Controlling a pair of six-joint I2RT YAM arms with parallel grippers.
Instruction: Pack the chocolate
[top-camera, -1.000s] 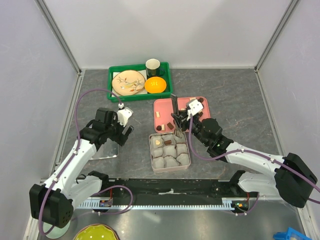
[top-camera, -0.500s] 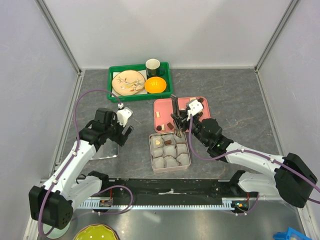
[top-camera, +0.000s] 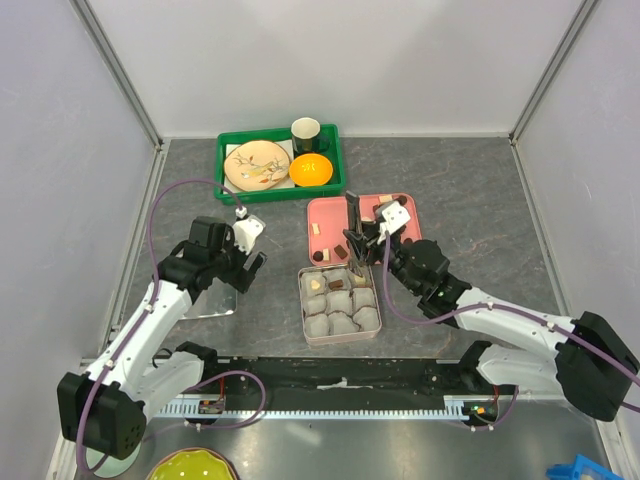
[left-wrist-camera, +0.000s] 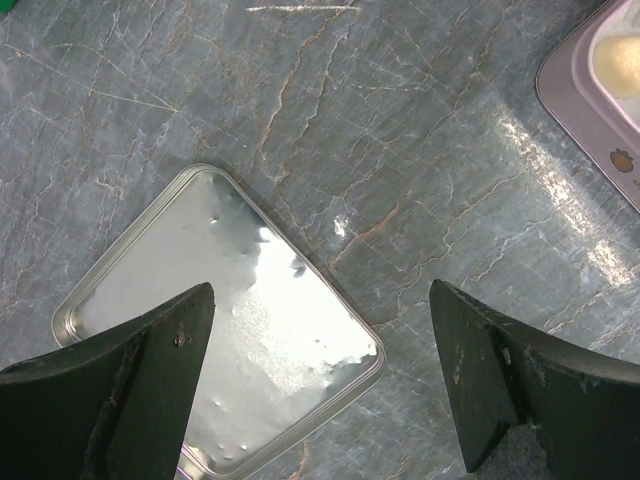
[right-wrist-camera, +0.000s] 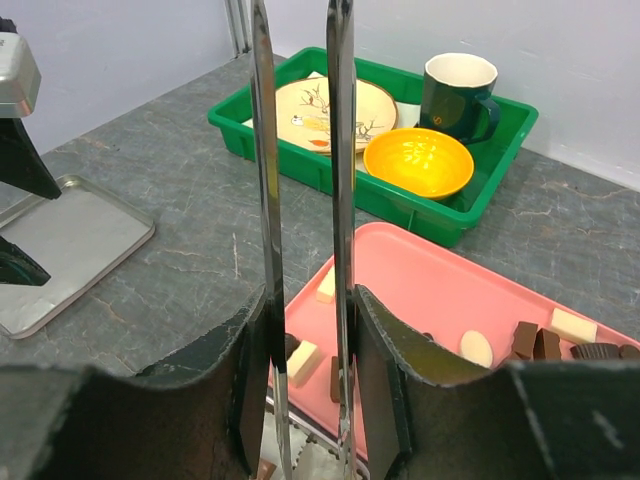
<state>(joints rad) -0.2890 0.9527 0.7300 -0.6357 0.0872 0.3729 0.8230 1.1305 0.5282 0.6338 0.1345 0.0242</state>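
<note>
Holding tongs (right-wrist-camera: 340, 150) upright above chocolate (right-wrist-camera: 302, 361)

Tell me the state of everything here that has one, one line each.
tin, open, a few paper cups filled
lid, off, flat on the table
left gripper, open, empty
right gripper, shut on the tongs
tongs, blades apart, tips over the tin
chocolate, several pieces loose on the pink tray
mug, upright in the green tray
orange bowl, upright, empty
</note>
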